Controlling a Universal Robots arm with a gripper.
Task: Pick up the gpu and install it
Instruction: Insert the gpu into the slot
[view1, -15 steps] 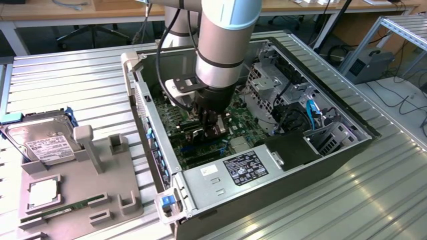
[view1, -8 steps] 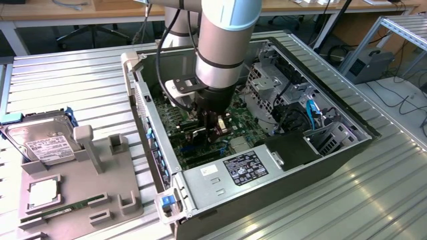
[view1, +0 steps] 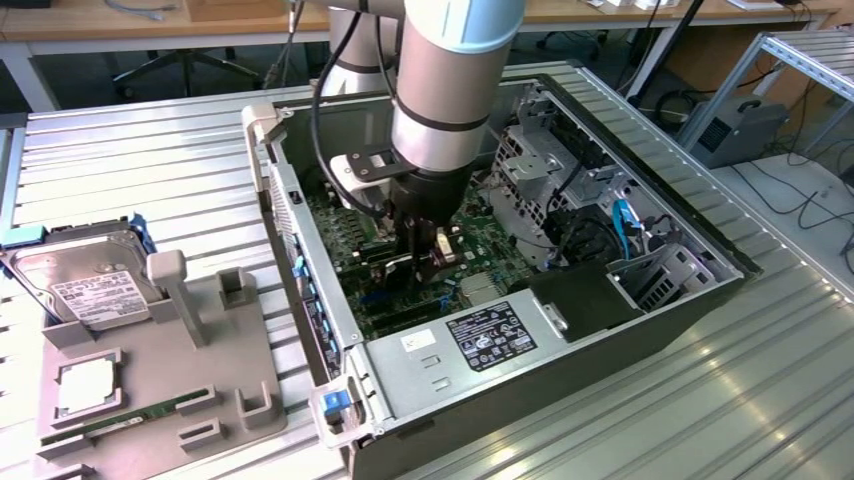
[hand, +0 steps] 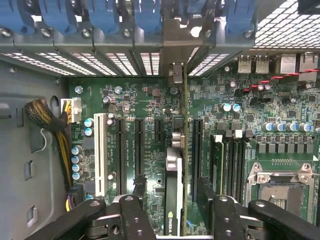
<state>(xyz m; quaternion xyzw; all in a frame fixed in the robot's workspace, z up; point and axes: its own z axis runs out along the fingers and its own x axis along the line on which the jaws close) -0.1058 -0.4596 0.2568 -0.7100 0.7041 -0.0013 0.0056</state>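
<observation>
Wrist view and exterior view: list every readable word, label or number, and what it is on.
No text can be read for certain.
Power supply label: print too small.
Hard drive label: print too small.
Motherboard slot markings: white lettering, too blurred.
GPU logo near its edge: unreadable.

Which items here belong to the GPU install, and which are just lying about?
Job: gpu standing edge-on in the motherboard slot; open tool straddling it; computer case.
Lying about: hard drive, grey parts holder, RAM stick.
</observation>
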